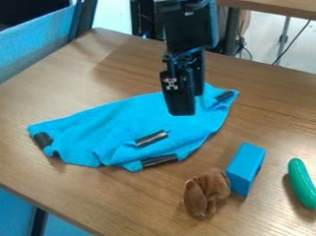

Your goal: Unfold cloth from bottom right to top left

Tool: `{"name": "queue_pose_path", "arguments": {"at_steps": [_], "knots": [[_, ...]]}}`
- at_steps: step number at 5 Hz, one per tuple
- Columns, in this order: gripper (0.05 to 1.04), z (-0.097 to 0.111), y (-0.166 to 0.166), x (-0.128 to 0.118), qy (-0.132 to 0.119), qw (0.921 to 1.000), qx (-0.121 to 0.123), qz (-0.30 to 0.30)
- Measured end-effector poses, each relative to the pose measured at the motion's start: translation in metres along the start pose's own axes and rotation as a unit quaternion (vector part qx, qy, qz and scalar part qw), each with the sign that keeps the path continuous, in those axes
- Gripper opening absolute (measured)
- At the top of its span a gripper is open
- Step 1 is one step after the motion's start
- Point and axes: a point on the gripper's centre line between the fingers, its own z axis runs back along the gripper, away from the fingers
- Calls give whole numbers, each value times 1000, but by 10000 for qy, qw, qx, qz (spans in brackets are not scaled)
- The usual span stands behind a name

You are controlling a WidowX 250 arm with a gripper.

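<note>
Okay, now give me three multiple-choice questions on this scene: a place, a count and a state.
1. What is between the brown lump and the green cucumber?
A. Cup
B. Blue block
C. Spoon

2. How many black strips show on the cloth?
A. Two
B. Seven
C. Four

3. How does the cloth lie?
A. Rumpled
B. Perfectly smooth
C. Rolled up

Answers:
1. B: the lump is left of the block, the cucumber right.
2. C: one left, one mid-cloth, one at the lower edge, one upper right.
3. A: creases and an uneven edge show.
</note>
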Motion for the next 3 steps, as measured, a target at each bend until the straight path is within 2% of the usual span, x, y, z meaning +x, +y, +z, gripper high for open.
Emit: {"name": "queue_pose_path", "arguments": {"at_steps": [1, 2, 3], "knots": [[998, -10, 1, -3, 56, 9999, -144, 54], [998, -16, -3, -7, 253, 9996, -109, -11], [998, -15, -5, -13, 382, 9989, 126, 234]]}}
